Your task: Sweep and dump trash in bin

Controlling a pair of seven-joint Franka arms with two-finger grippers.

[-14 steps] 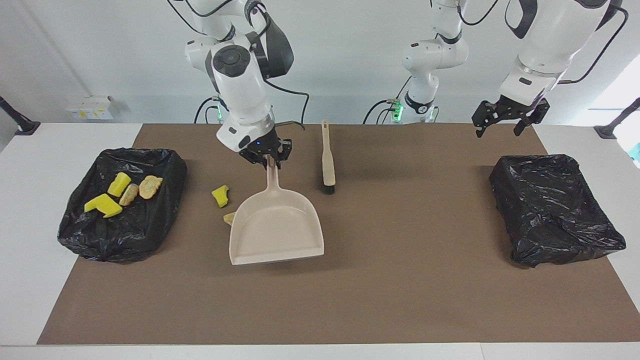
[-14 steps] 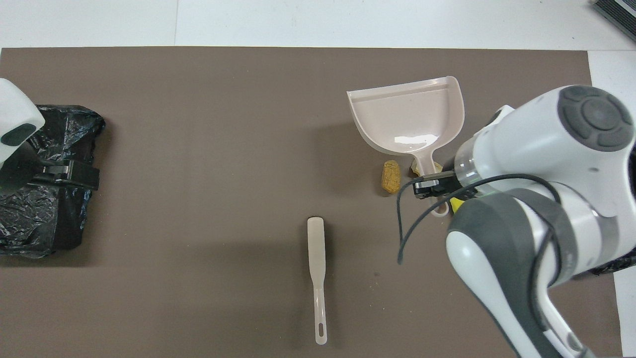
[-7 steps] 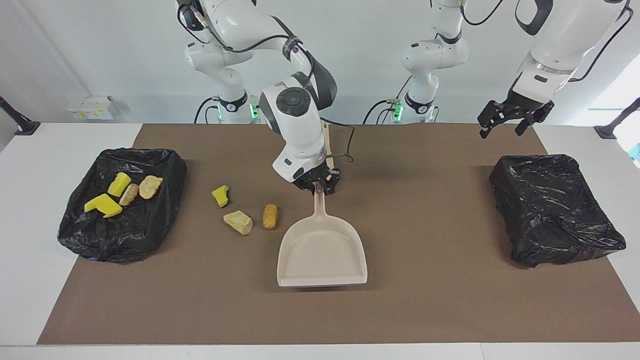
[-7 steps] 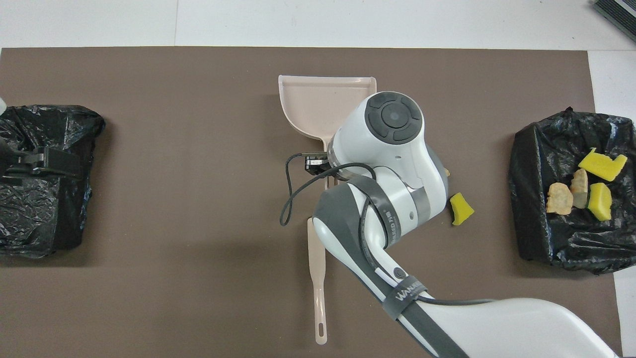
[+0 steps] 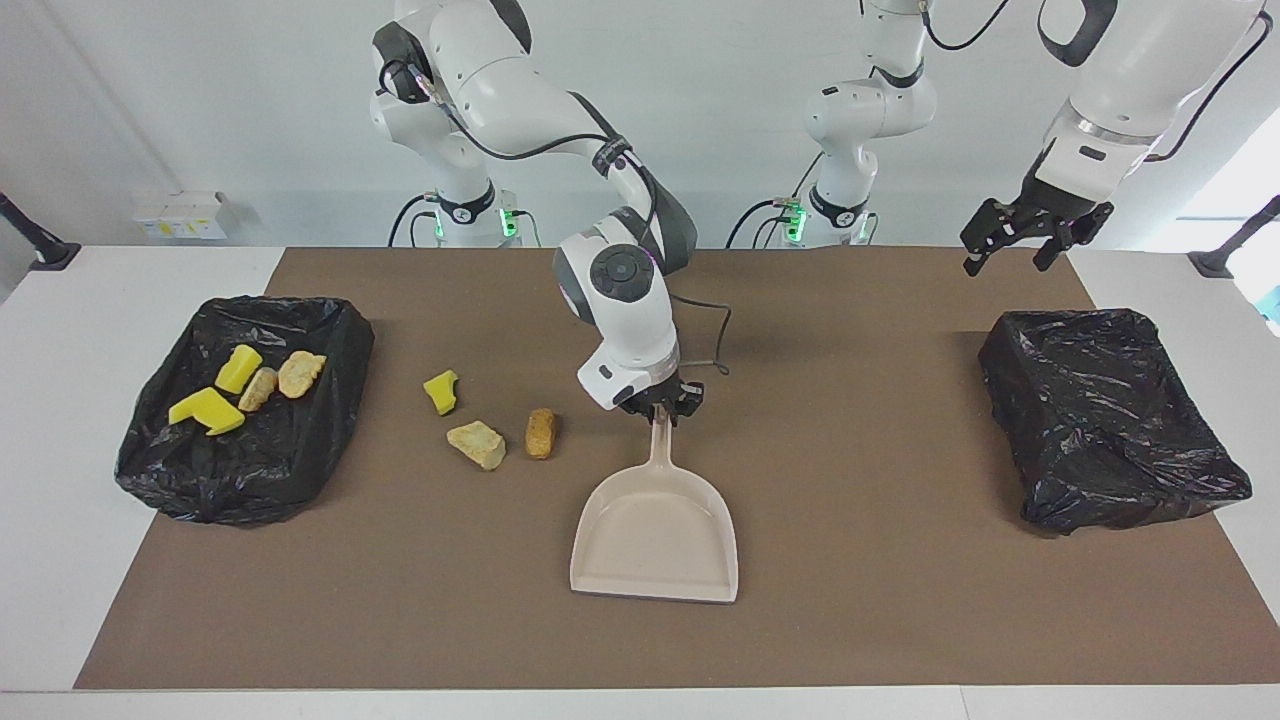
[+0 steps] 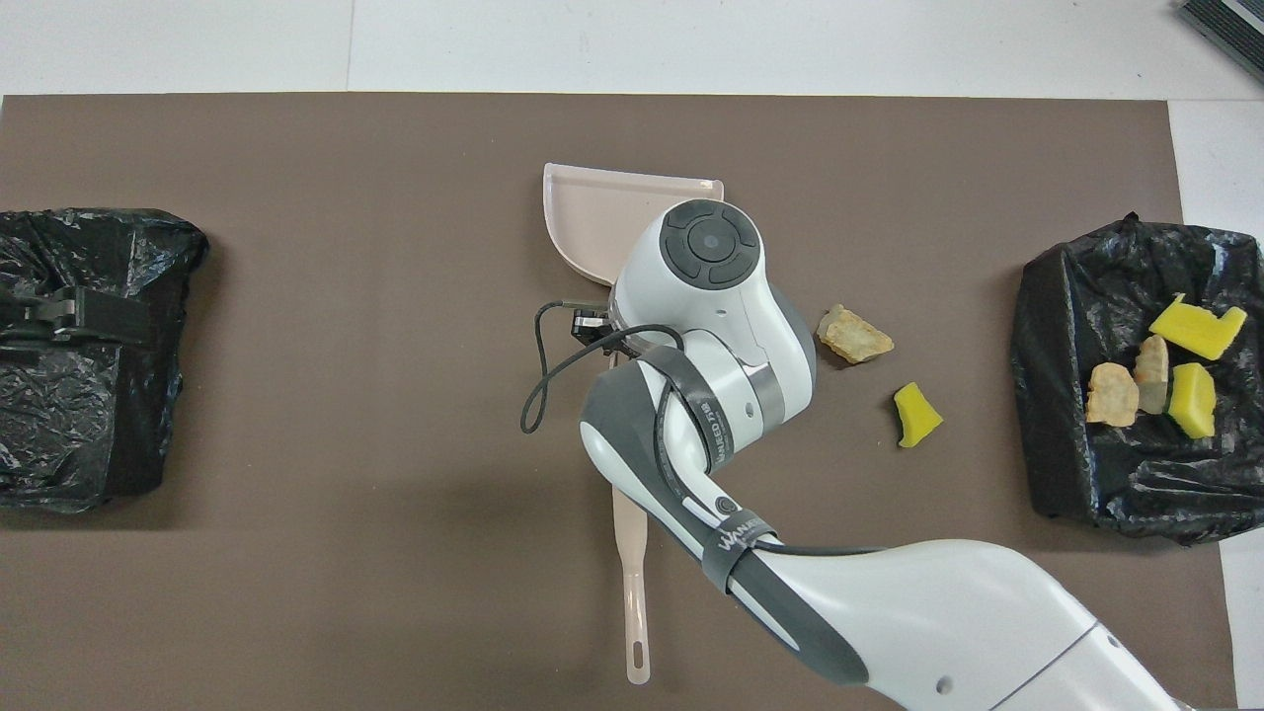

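Trash (image 5: 477,443) loose beside dustpan (image 5: 655,535).
Light, soft lumps: sweep them. Right claw (image 5: 664,411) pinches the dustpan handle; left claw (image 5: 1020,243) spread.

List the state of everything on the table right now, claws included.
Dustpan: flat on the mat, empty.
Brush: lying on the mat, free.
Right claw: at the dustpan's handle.
Left claw: open, empty, raised at its own end.
Right-end bin: holds four bits.
Left-end bin: nothing visible inside.
Loose trash: three bits on the mat.
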